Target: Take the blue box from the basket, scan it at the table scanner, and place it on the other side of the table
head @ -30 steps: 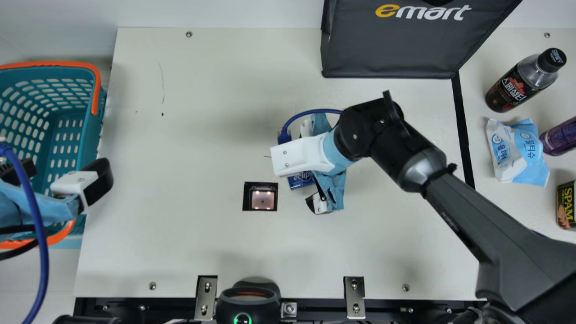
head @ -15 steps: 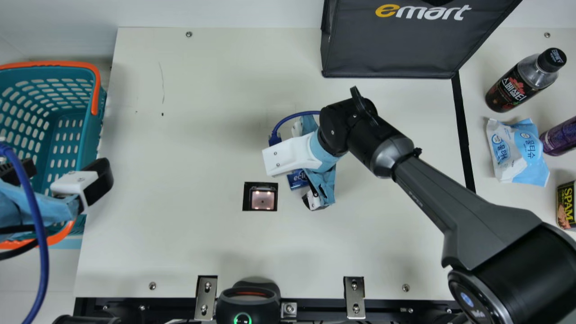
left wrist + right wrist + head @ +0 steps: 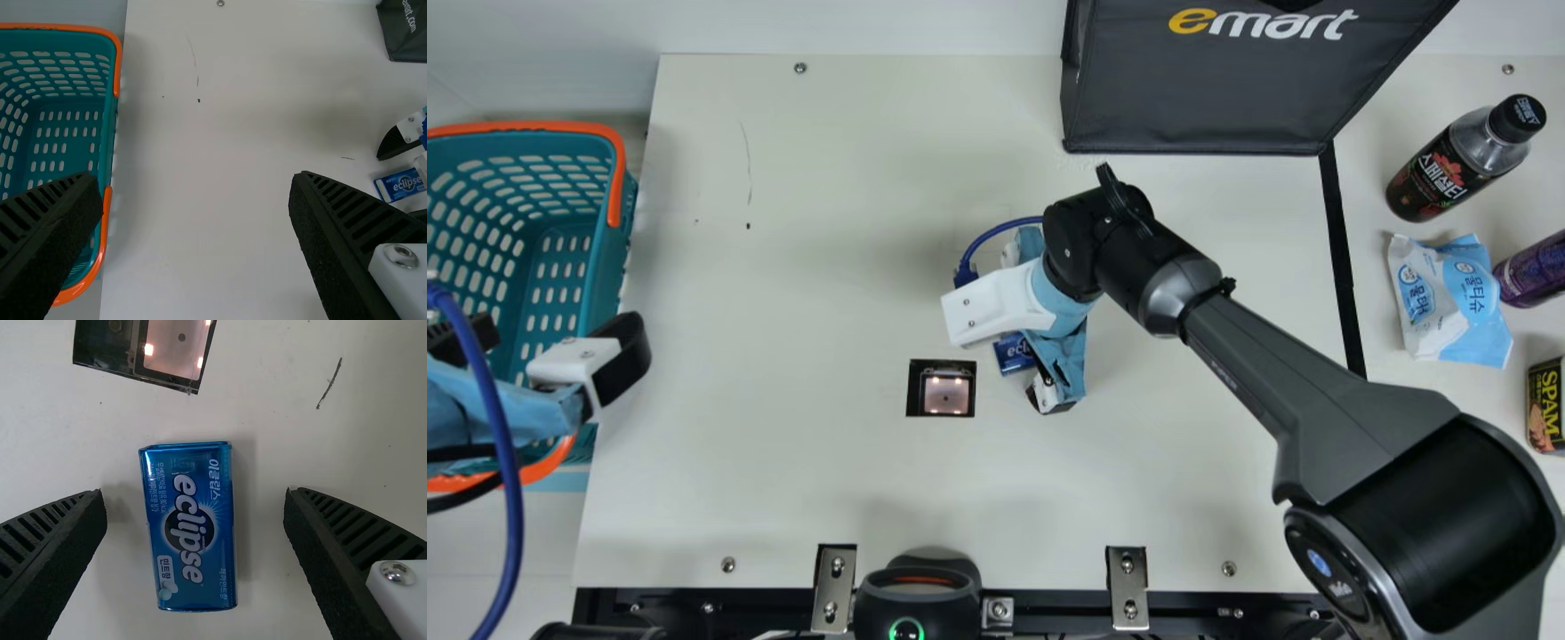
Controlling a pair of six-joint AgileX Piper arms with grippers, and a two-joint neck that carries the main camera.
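While the left end effector hangs with fingers spread over the right edge of the basket at frame left, the scanner sits near centre, and just right of it the blue box lies on the table, between the parted fingers of the right end effector.

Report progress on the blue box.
The blue box is out of the basket, lying on the table beside the scanner. In hand: the right gripper is open over it, gripping nothing. Whether it was scanned, I can't tell. To do: grip it, place it across, likely beyond the black strip.
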